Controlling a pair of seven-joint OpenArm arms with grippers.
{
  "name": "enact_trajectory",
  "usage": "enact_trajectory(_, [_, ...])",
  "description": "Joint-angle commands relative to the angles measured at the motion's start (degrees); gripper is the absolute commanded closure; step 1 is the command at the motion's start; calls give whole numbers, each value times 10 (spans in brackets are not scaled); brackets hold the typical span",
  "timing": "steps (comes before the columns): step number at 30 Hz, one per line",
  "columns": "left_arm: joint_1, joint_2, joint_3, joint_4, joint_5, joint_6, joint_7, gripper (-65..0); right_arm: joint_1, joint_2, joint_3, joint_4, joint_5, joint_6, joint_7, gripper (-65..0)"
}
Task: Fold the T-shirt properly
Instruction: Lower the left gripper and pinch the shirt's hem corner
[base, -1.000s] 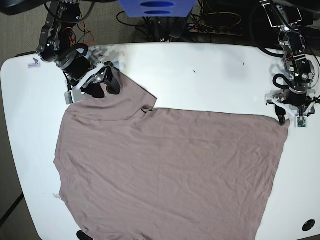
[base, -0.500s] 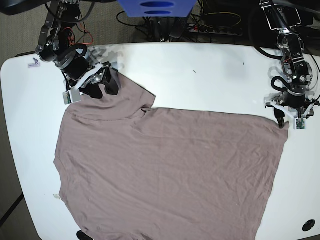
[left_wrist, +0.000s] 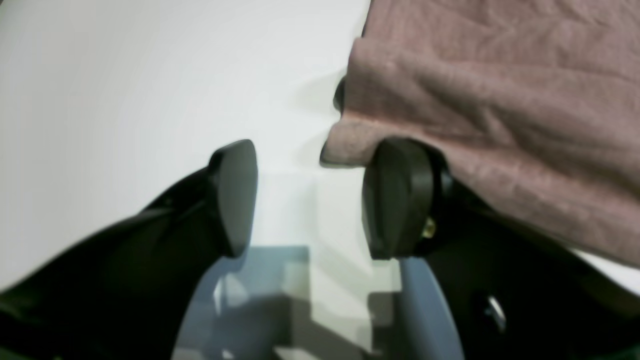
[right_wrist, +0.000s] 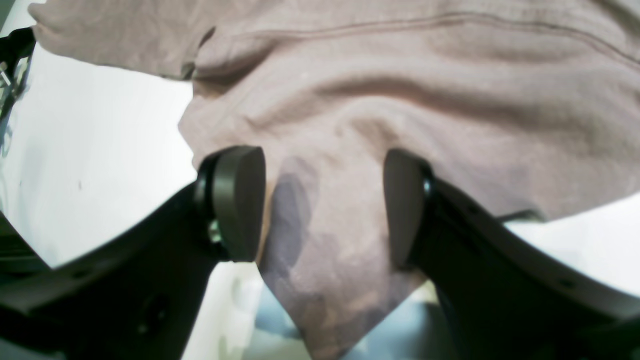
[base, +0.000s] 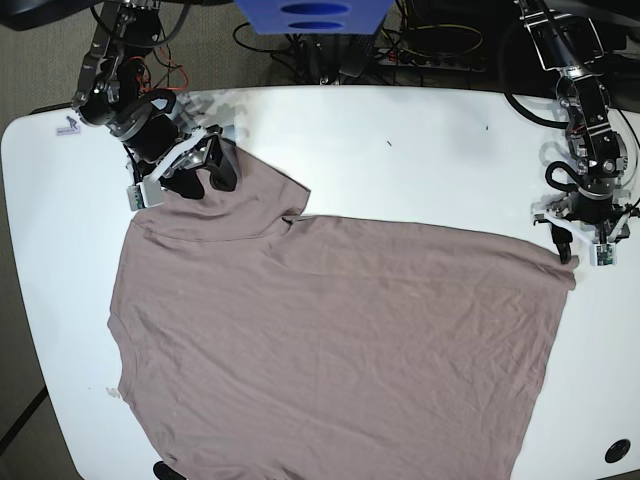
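Note:
The taupe T-shirt (base: 330, 340) lies spread flat over most of the white table (base: 420, 160). My right gripper (base: 210, 178) is at the shirt's far left sleeve. In the right wrist view it (right_wrist: 325, 200) is open, and a fold of the shirt (right_wrist: 400, 75) hangs between the two fingers. My left gripper (base: 565, 245) is at the shirt's far right corner. In the left wrist view it (left_wrist: 307, 195) is open. The shirt's corner (left_wrist: 500, 100) drapes over the right finger (left_wrist: 395, 200), and bare table shows in the gap.
A blue object (base: 310, 15) and cables sit behind the table's far edge. A small sticker (base: 68, 127) is at the far left corner. A black round spot (base: 617, 450) is near the front right corner. The shirt's hem hangs past the front edge.
My left gripper has shifted slightly right and down at the shirt's corner. My right gripper has stayed almost still at the sleeve. The shirt has hardly moved.

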Motion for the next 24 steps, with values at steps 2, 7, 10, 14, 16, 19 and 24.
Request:
enact_trajectory(2, [1, -2, 1, 14, 13, -21, 30, -368, -4, 4, -1, 2, -27, -7, -26, -371])
enact_trajectory(7, [4, 0, 4, 38, 11, -36, 30, -365, -4, 3, -3, 3, -26, -5, -28, -372])
enact_trajectory(10, [8, 0, 7, 48, 9, -36, 30, -363, -2, 3, -2, 3, -27, -5, -26, -371])
enact_trajectory(14, [9, 0, 13, 54, 4, -32, 28, -360, 0, 3, -1, 4, -31, -3, -23, -371])
enact_trajectory(16, [7, 1, 14, 57, 2, -30, 27, -358, 1, 4, -1, 5, -33, -1, -21, -371])
enact_trajectory(19, [11, 3, 18, 66, -3, -28, 28, -356, 3, 4, -1, 5, -35, -1, -19, -371])
enact_trajectory(24, [13, 15, 5, 103, -13, -40, 38, -358, 2, 3, -2, 3, -22, 0, -19, -370])
